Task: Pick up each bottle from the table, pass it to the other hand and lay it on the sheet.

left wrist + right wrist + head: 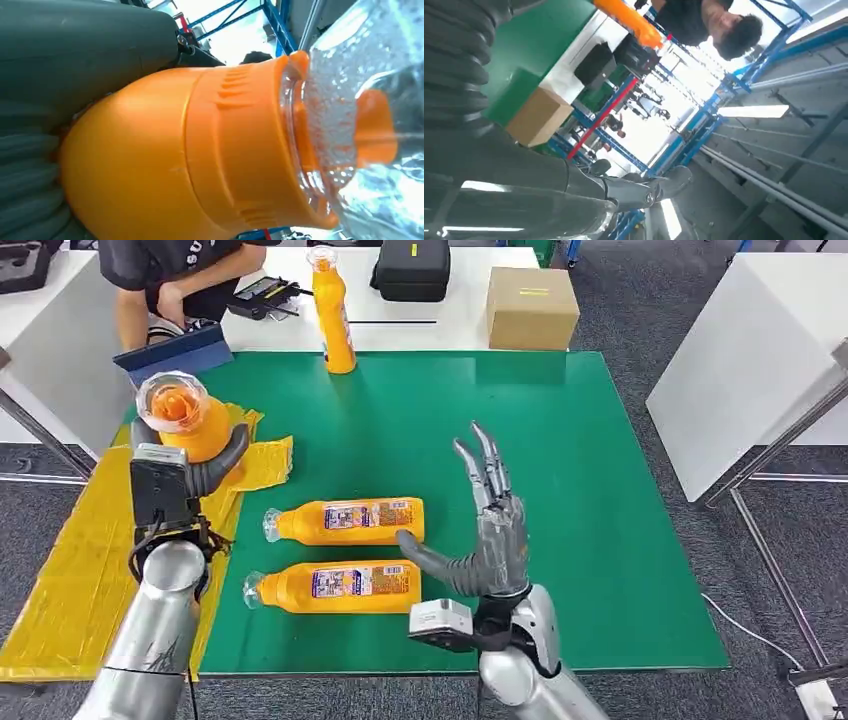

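Left robot hand grips a bottle above the sheet; right robot hand spread, empty; lower gently, lay it flat.

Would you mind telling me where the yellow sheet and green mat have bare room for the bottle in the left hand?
The yellow sheet lies bare along the table's left edge, beside the left hand holding a bottle. The green mat is bare beyond the open right hand. It is crowded mid-mat, where two lying bottles sit close together.
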Controlling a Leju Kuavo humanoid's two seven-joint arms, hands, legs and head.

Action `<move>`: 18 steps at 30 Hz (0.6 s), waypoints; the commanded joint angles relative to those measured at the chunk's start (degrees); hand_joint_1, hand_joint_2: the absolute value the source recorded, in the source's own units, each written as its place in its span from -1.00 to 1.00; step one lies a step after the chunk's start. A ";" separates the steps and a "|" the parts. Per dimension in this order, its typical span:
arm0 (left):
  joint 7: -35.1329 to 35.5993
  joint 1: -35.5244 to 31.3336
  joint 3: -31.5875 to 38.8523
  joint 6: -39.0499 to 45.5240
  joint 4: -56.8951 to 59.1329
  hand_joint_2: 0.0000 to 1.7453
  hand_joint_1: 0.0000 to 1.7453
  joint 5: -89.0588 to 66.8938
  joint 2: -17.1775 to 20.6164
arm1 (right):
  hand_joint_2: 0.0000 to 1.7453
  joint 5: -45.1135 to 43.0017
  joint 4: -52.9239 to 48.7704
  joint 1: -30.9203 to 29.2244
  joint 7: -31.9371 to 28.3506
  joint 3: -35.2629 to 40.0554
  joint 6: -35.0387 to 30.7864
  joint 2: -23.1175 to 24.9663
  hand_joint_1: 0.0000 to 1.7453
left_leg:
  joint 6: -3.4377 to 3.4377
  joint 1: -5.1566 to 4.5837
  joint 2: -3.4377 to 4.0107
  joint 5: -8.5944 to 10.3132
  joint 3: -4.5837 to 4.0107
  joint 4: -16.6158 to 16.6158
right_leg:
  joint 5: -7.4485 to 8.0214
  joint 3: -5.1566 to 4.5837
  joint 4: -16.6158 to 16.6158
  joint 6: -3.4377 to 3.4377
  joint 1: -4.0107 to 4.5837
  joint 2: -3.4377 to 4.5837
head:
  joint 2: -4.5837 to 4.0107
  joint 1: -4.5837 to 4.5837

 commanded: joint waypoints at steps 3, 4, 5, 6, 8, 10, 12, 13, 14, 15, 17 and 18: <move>0.70 -2.41 0.68 1.46 0.99 1.00 1.00 -2.48 1.19 | 1.00 1.68 -3.73 1.14 -0.26 -2.48 -1.32 -2.95 -1.00 | -0.15 0.05 -0.04 -0.04 0.10 0.00 | -0.05 0.12 -0.01 -0.06 0.05 -0.07 | 0.00 -0.02; 1.07 -2.28 0.77 2.34 0.90 1.00 1.00 -4.61 1.52 | 1.00 1.69 -4.64 1.79 -0.09 -3.01 -1.62 -4.43 -1.00 | -0.18 0.06 -0.05 -0.08 0.17 0.01 | -0.09 0.19 0.00 -0.07 0.05 -0.09 | 0.00 -0.02; 1.16 -2.06 0.86 2.80 0.82 1.00 1.00 -5.73 1.69 | 1.00 1.37 -5.06 2.15 0.07 -3.77 -1.62 -5.21 -1.00 | -0.15 0.05 -0.06 -0.06 0.12 0.01 | -0.08 0.14 0.00 -0.05 0.03 -0.09 | 0.00 -0.02; 1.24 -1.80 0.73 3.72 0.90 1.00 1.00 -8.03 2.15 | 1.00 1.21 -5.38 2.48 0.11 -4.51 -1.62 -6.09 -1.00 | -0.10 0.05 -0.07 -0.01 0.07 -0.02 | -0.03 0.09 -0.04 -0.03 0.03 -0.09 | 0.00 0.00; 1.61 -2.01 0.01 5.14 1.96 1.00 1.00 -12.94 3.00 | 1.00 1.03 -6.26 3.55 0.11 -6.15 -1.62 -7.05 -1.00 | -0.14 0.06 -0.08 -0.06 0.18 -0.01 | -0.08 0.20 -0.04 -0.04 0.03 -0.12 | 0.00 -0.02; 3.22 -4.27 -1.83 7.91 6.23 1.00 1.00 -22.98 4.27 | 1.00 2.80 -8.70 6.47 0.13 -8.99 -1.62 -6.97 -1.00 | -0.16 0.06 -0.08 -0.09 0.22 0.00 | -0.11 0.25 -0.02 -0.03 0.03 -0.12 | 0.00 0.00; 5.04 -7.15 -3.06 12.99 12.21 1.00 1.00 -32.87 5.11 | 1.00 3.40 -10.64 8.75 0.22 -10.75 -1.62 -7.43 -1.00 | -0.12 0.06 -0.22 0.00 0.10 -0.02 | -0.07 0.15 -0.02 -0.04 0.03 -0.26 | 0.00 -0.02; 6.44 -8.54 -3.75 15.73 15.42 1.00 1.00 -38.97 5.94 | 1.00 3.66 -10.90 9.14 0.24 -11.42 -1.62 -7.96 -1.00 | -0.18 0.07 -0.33 -0.03 0.19 0.00 | -0.14 0.25 -0.01 -0.05 0.04 -0.37 | 0.00 -0.02; 7.43 -9.66 -4.26 16.63 18.02 1.00 1.00 -42.03 6.36 | 1.00 3.52 -10.92 9.30 0.24 -12.11 -1.62 -8.62 -1.00 | -0.14 0.06 -0.36 0.01 0.12 -0.01 | -0.10 0.16 -0.02 -0.05 0.03 -0.37 | 0.00 0.00; 13.04 -11.08 -4.98 16.83 19.90 1.00 1.00 -52.74 8.34 | 1.00 3.47 -11.56 10.33 -0.95 -14.32 -1.62 -8.63 -1.00 | -0.13 0.06 -0.33 0.01 0.11 -0.01 | -0.08 0.10 -0.03 -0.04 0.03 -0.31 | 0.00 0.00; 15.76 -12.91 -5.30 16.83 24.56 1.00 1.00 -66.10 7.90 | 1.00 1.25 -12.47 12.64 -4.48 -16.93 -1.62 -9.00 -1.00 | -0.14 0.04 -0.32 0.01 0.12 -0.02 | -0.06 0.07 -0.04 -0.05 0.03 -0.26 | 0.00 -0.02; 18.02 -15.42 -8.05 16.83 29.99 1.00 1.00 -69.15 9.34 | 1.00 -0.31 -12.24 12.87 -5.70 -17.55 -1.62 -9.88 -1.00 | -0.21 0.05 -0.40 -0.01 0.21 -0.01 | -0.11 0.21 -0.04 -0.07 0.04 -0.38 | 0.00 -0.04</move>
